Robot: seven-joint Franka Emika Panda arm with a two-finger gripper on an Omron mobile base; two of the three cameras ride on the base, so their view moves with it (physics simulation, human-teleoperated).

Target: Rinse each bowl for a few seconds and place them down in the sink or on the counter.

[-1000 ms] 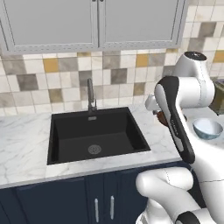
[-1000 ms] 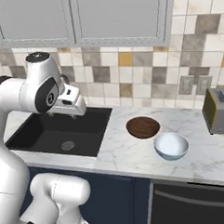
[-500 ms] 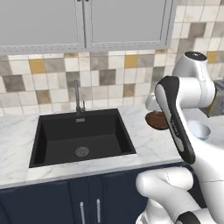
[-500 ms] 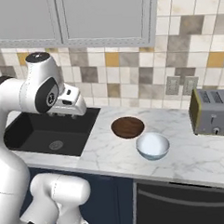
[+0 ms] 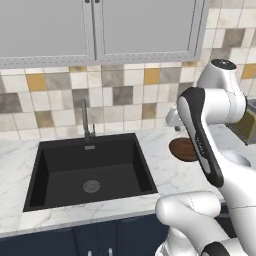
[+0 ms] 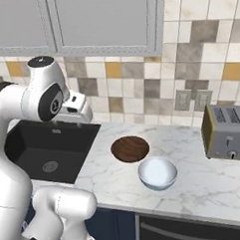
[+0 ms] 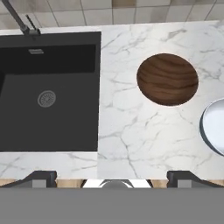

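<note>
Brown bowl (image 7: 167, 79) wood-grained; white bowl (image 6: 157, 173) (glossy).

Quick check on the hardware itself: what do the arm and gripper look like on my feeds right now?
The arm is glossy white with rounded links, dark grey at the joints and a black stripe along one link. The gripper ends in two small dark grey finger tips on a white hand. No cables visible.

Dark brown wood-grain bowl (image 7: 167, 79), glossy pale white bowl (image 6: 157, 173), black sink (image 7: 48, 92), grey-veined white marble counter (image 7: 127, 131)
</note>
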